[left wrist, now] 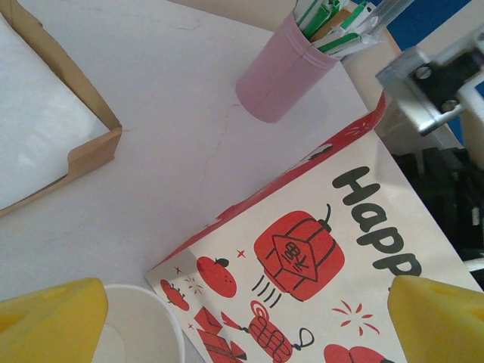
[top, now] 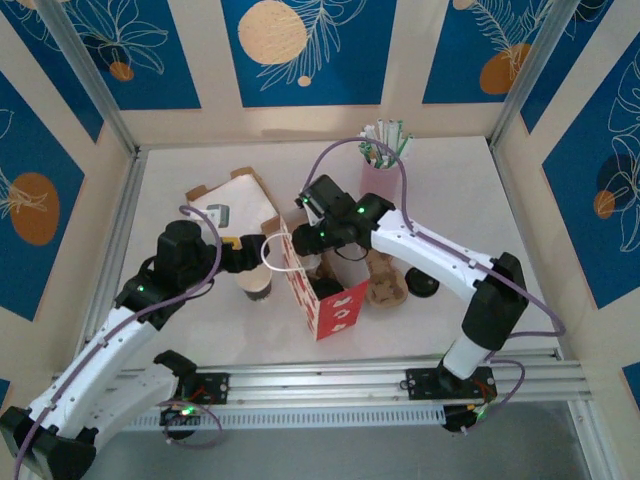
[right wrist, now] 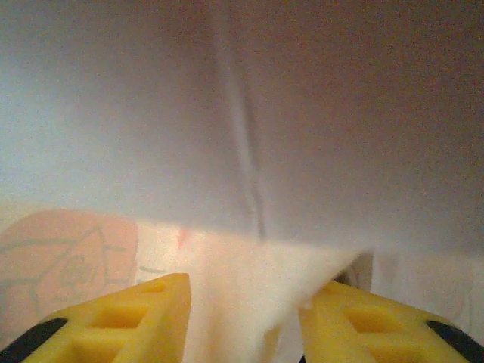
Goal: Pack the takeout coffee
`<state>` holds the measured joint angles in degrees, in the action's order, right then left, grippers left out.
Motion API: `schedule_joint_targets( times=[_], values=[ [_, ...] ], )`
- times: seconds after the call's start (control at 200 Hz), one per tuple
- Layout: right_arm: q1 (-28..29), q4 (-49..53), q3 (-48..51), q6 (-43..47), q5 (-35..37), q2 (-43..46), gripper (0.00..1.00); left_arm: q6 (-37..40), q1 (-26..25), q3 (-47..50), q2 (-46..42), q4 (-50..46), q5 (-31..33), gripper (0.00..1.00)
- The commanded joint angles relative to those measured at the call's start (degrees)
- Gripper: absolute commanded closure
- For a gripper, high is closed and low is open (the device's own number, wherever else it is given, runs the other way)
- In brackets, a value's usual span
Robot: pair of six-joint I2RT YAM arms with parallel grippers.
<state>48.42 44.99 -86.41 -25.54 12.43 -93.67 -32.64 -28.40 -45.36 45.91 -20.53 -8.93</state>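
A white paper bag with red prints [top: 335, 305] stands upright at the table's middle. Just left of it is a paper coffee cup [top: 257, 284] with no lid. My left gripper [top: 255, 250] hovers over that cup and the bag's side, jaws wide open; in the left wrist view the cup [left wrist: 144, 329] and the bag [left wrist: 318, 249] lie between the yellow fingers [left wrist: 45, 318], nothing held. My right gripper [top: 305, 238] is at the bag's top edge. In the right wrist view its fingers [right wrist: 144, 310] stand apart, with the bag's paper wall [right wrist: 249, 302] between them, unpinched.
A pink cup of straws and sachets [top: 383, 168] stands at the back. A brown cup carrier [top: 386, 282] and a black lid [top: 422, 284] lie right of the bag. An open cardboard box [top: 232, 205] sits behind the left gripper.
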Motion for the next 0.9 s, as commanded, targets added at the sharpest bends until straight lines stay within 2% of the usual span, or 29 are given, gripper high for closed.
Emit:
schedule_joint_targets(
  times=[0.0, 0.27, 0.625, 0.895],
  values=[
    [0.4, 2.8, -2.5, 0.2, -1.2, 3.3, 0.49, -0.6, -0.5, 0.1, -0.4, 0.5, -0.7, 0.05],
    [0.5, 4.6, -5.1, 0.5, -3.0, 7.0, 0.41, -1.1, -0.5, -0.1, -0.4, -0.8, -0.3, 0.1],
    [0.3, 4.8, -7.9, 1.5, -5.3, 14.8, 0.37, -2.1, -0.5, 0.4, 1.8, -2.0, 0.3, 0.27],
    [-7.2, 6.2, -7.7, 2.3, -6.2, 22.4, 0.36, -3.2, -0.7, -1.4, 9.5, 0.6, -3.7, 0.38]
  ],
)
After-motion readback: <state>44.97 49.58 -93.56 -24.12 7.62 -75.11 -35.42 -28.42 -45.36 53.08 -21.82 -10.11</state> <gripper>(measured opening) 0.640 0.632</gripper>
